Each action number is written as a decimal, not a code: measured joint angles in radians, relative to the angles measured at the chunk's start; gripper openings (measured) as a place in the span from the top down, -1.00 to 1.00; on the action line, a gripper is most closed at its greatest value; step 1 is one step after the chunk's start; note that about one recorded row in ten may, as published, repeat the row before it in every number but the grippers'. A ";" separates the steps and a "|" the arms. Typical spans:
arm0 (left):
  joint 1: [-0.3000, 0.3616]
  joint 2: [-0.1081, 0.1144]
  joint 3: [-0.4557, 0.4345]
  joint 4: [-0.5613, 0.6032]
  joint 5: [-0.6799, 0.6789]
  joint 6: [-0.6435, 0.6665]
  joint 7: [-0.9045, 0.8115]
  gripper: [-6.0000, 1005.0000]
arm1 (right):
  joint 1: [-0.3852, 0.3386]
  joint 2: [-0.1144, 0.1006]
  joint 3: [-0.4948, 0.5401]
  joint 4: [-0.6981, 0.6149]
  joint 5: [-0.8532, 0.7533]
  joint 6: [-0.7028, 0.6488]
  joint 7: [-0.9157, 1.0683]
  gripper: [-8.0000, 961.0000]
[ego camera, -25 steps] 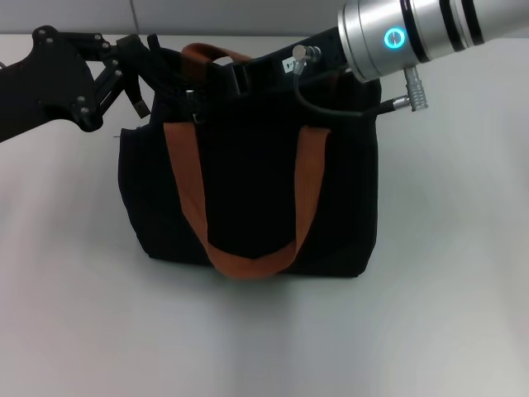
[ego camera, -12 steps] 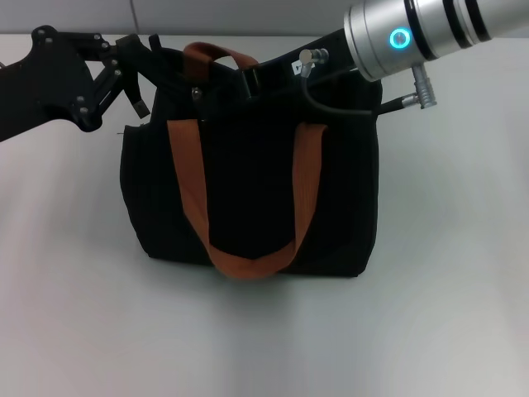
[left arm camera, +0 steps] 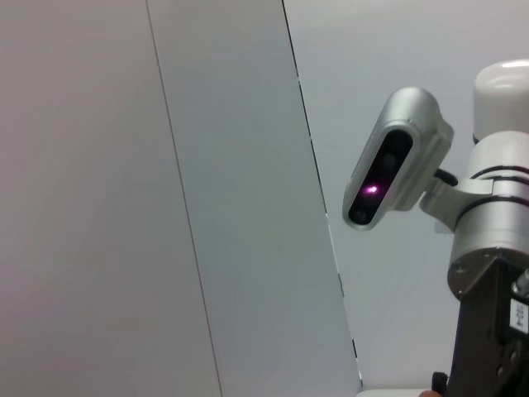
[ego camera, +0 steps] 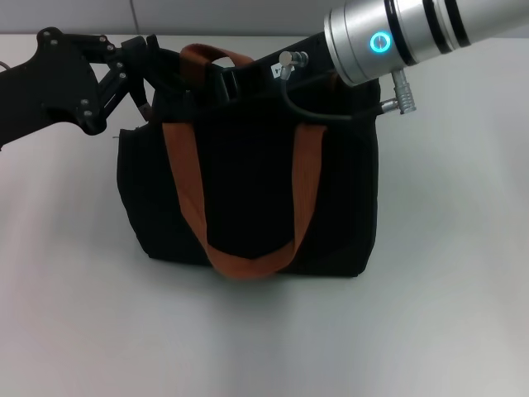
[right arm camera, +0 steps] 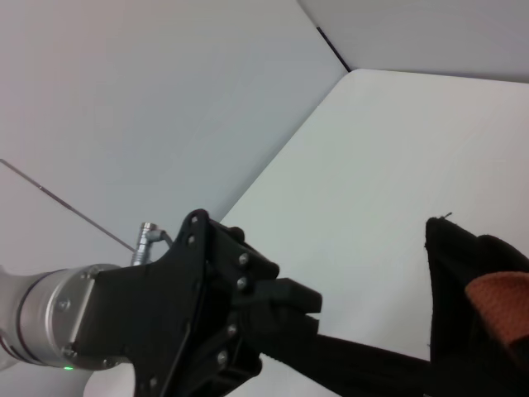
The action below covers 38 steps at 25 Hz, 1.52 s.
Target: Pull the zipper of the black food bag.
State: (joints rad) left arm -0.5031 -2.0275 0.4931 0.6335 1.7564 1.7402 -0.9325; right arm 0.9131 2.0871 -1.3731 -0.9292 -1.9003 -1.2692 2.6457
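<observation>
At the centre of the white surface (ego camera: 446, 273) stands the black food bag (ego camera: 248, 190), upright, with one rust-orange strap (ego camera: 248, 263) looping down its front face and the other (ego camera: 213, 55) arching over the top edge at about 11 o'clock. It looks like soft fabric with little weight in it; the walls would likely sag or the whole bag slide if the zip is tugged without something bracing the far end. The zipper itself cannot be picked out: the top edge is black on black and both arms crowd it.

The left gripper (ego camera: 150, 68) reaches in from 9 o'clock to the bag's upper left corner, its dark fingers against the fabric there; whether they are closed on cloth cannot be told. The right wrist view shows that same gripper (right arm camera: 281, 308) stretched toward the bag's corner. The right gripper (ego camera: 235, 78) comes in from 2 o'clock over the top edge, near the upper strap, and its grip is hidden too.

The best hold would be the small metal pull, pinched flat, with the pull along the track, from 9 towards 3 o'clock or back. The surface lies open on all sides of the bag; the straps are the likeliest snag.
</observation>
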 joint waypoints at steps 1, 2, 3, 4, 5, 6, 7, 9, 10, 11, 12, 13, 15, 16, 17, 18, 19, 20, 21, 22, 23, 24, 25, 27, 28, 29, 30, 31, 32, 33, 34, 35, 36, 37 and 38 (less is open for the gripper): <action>0.000 0.000 -0.001 0.000 0.000 0.003 0.000 0.91 | 0.003 0.000 -0.003 0.009 0.001 0.005 0.000 0.37; 0.001 0.000 -0.003 0.000 0.000 0.005 0.000 0.91 | 0.003 0.000 -0.003 0.009 0.001 0.005 0.000 0.37; 0.002 0.000 -0.003 0.000 0.000 0.006 0.000 0.91 | 0.004 0.000 -0.003 0.011 0.001 0.007 0.000 0.37; 0.002 0.000 -0.004 0.000 0.000 0.007 0.000 0.91 | 0.004 0.000 -0.003 0.011 0.001 0.008 0.000 0.37; 0.002 0.000 -0.004 0.000 0.000 0.008 0.000 0.91 | 0.003 0.001 -0.003 0.010 0.001 0.009 0.001 0.37; 0.003 0.000 -0.004 0.000 0.000 0.009 0.000 0.91 | 0.000 0.000 -0.002 0.005 -0.002 0.010 0.006 0.37; 0.003 0.000 -0.004 0.000 0.000 0.009 0.000 0.91 | 0.000 0.000 -0.002 0.005 -0.002 0.010 0.006 0.37; 0.005 0.000 -0.005 0.000 0.000 0.009 0.000 0.90 | -0.004 -0.001 0.002 -0.001 -0.003 0.010 0.007 0.38; 0.006 0.000 -0.005 0.000 0.000 0.009 0.000 0.90 | -0.006 -0.002 0.004 -0.002 -0.004 0.010 0.008 0.38; 0.007 0.000 -0.005 0.000 0.000 0.010 0.000 0.90 | -0.008 -0.003 0.004 -0.003 -0.004 0.011 0.008 0.38; 0.007 0.000 -0.005 0.000 0.000 0.010 0.000 0.90 | -0.008 -0.003 0.004 -0.003 -0.004 0.011 0.008 0.38; 0.008 0.000 -0.005 0.000 0.000 0.010 0.000 0.90 | -0.008 -0.003 0.002 -0.001 -0.004 0.012 0.008 0.38; 0.008 0.001 -0.005 0.000 0.000 0.010 0.000 0.90 | -0.002 -0.003 -0.002 0.004 -0.004 0.017 0.008 0.38; 0.009 0.000 -0.005 0.001 0.000 0.010 0.000 0.90 | 0.004 -0.002 -0.005 0.009 -0.004 0.025 0.008 0.38; 0.009 0.000 -0.005 0.001 0.000 0.010 0.000 0.90 | 0.004 -0.002 -0.005 0.009 -0.004 0.025 0.008 0.38; 0.009 0.000 -0.004 0.001 0.000 0.010 0.000 0.90 | 0.005 -0.001 -0.007 0.010 -0.004 0.030 0.008 0.38; 0.009 0.000 -0.004 0.002 0.000 0.011 0.000 0.90 | 0.006 -0.001 -0.010 0.010 -0.004 0.034 0.008 0.38; 0.009 0.000 -0.004 0.002 0.000 0.012 0.000 0.90 | 0.007 -0.001 -0.015 0.010 -0.004 0.039 0.009 0.38; 0.009 0.000 -0.004 0.002 0.000 0.013 0.000 0.90 | 0.007 -0.001 -0.023 0.009 -0.004 0.049 0.009 0.43; 0.009 0.000 -0.004 0.002 0.000 0.013 0.000 0.90 | 0.007 -0.001 -0.023 0.009 -0.004 0.049 0.009 0.48; 0.009 0.000 -0.004 0.002 0.000 0.013 0.000 0.90 | 0.007 0.000 -0.026 0.009 -0.004 0.051 0.009 0.53; 0.009 0.000 -0.004 0.002 0.000 0.013 0.000 0.90 | 0.007 0.000 -0.027 0.009 -0.004 0.054 0.009 0.58; 0.009 0.000 -0.004 0.002 0.000 0.014 0.000 0.90 | 0.007 0.000 -0.028 0.009 -0.004 0.055 0.009 0.62; 0.009 0.000 -0.004 0.002 0.000 0.016 0.000 0.90 | 0.007 0.000 -0.029 0.008 -0.004 0.056 0.009 0.74; 0.009 0.000 -0.004 0.002 0.000 0.016 0.000 0.90 | 0.007 0.000 -0.031 0.005 -0.005 0.057 0.009 0.80; 0.010 0.000 -0.004 0.002 0.000 0.017 0.000 0.90 | 0.006 0.001 -0.032 0.001 -0.007 0.057 0.009 0.86; 0.011 0.000 -0.004 0.002 0.000 0.017 0.000 0.90 | 0.004 0.001 -0.035 -0.005 -0.010 0.057 0.012 0.92; 0.013 0.000 -0.005 0.002 0.000 0.017 0.000 0.90 | -0.001 0.001 -0.038 -0.017 -0.020 0.057 0.019 0.98; 0.013 0.000 -0.005 0.002 0.000 0.017 0.000 0.90 | -0.008 0.001 -0.041 -0.037 -0.039 0.057 0.033 0.98; 0.013 0.000 -0.005 0.002 0.000 0.017 0.000 0.90 | -0.015 0.001 -0.041 -0.055 -0.057 0.056 0.046 0.98; 0.014 0.000 -0.005 0.002 0.000 0.017 0.000 0.90 | -0.025 0.001 -0.042 -0.080 -0.079 0.054 0.061 0.98; 0.014 0.001 -0.005 0.002 0.000 0.017 0.000 0.90 | -0.035 0.001 -0.042 -0.107 -0.098 0.051 0.076 0.99; 0.015 0.001 -0.005 0.002 0.000 0.017 0.000 0.90 | -0.055 0.001 -0.043 -0.154 -0.128 0.042 0.100 0.99; 0.015 0.001 -0.005 0.001 0.000 0.017 0.000 0.90 | -0.055 0.001 -0.043 -0.154 -0.128 0.042 0.100 0.99; 0.016 0.001 -0.005 0.001 0.000 0.017 0.000 0.90 | -0.063 0.001 -0.044 -0.175 -0.141 0.037 0.113 0.99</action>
State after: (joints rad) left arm -0.4876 -2.0265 0.4878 0.6350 1.7563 1.7571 -0.9327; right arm 0.8500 2.0881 -1.4167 -1.1043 -2.0415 -1.2326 2.7586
